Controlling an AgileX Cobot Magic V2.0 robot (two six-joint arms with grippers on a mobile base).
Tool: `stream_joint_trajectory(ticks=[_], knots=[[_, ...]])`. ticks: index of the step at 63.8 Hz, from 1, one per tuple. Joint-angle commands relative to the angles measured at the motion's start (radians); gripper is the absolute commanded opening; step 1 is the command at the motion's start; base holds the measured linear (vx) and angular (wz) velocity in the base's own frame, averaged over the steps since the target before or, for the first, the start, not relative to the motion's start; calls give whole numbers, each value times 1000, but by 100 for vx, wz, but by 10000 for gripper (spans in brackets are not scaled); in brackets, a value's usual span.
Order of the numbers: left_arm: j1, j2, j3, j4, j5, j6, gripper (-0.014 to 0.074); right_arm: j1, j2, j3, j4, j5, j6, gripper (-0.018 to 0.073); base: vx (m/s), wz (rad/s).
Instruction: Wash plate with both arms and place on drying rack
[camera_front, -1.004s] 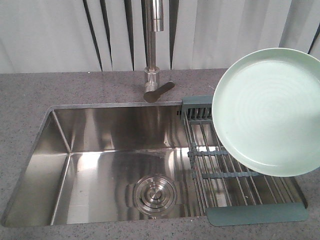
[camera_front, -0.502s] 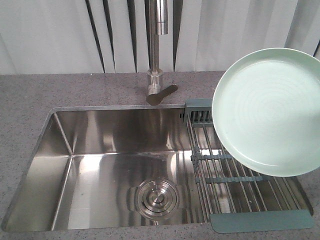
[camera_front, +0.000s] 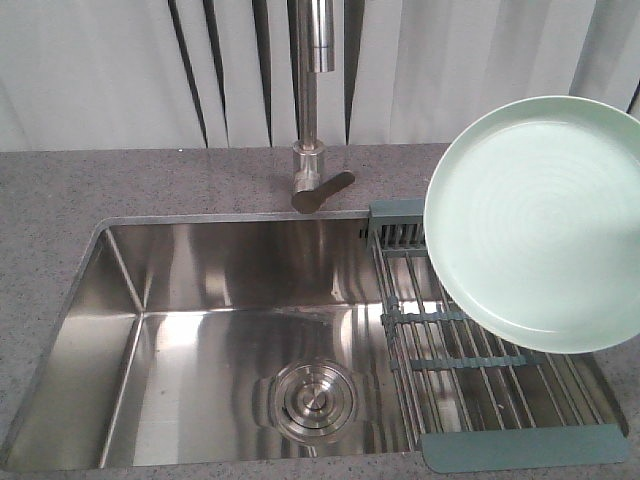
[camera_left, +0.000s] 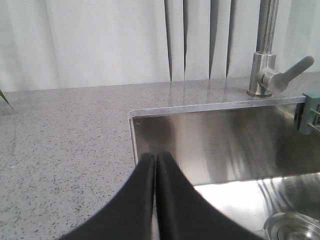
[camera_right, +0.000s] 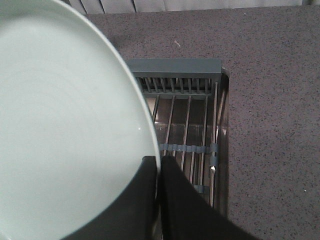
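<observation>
Over the rack (camera_front: 450, 340), at the right side of the sink (camera_front: 200, 270), the plate (camera_front: 535, 225) hangs in the air, tilted with its face toward the front camera. Its lower edge covers part of the rack rods in that view; cannot tell if they touch. Right wrist view: right gripper (camera_right: 158, 161) is clamped on the plate (camera_right: 65, 120) rim, one black finger on each side of the edge, with the plate filling the left of the frame. The rack (camera_right: 185, 115) lies below it, slotted compartment at the far end, cross bars nearer. Left wrist view: left gripper (camera_left: 155, 156) is closed, both fingers pressed flat against each other, pointing toward the sink's far-left corner where steel meets the counter (camera_left: 65, 130). The rack spans the sink's right end, grey-blue end pieces at back and front. Faucet (camera_front: 318, 120) stands on the counter behind the sink, handle angled right. Round drain (camera_front: 312, 398) sits in the sink floor, well apart from the plate. Pale curtain (camera_front: 100, 70) hangs behind the counter.
</observation>
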Motion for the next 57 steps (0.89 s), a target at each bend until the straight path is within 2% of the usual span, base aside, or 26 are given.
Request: stream_joint_trajectory(ticks=[1,57], knots=[[1,-16,22,-8,-67,-2,-6,-7,-10,-26,41,-45,-6,-3,2,0],[1,-16,22,-8,-67,-2,-6,-7,-10,-26,41,-45,-6,-3,0,0]])
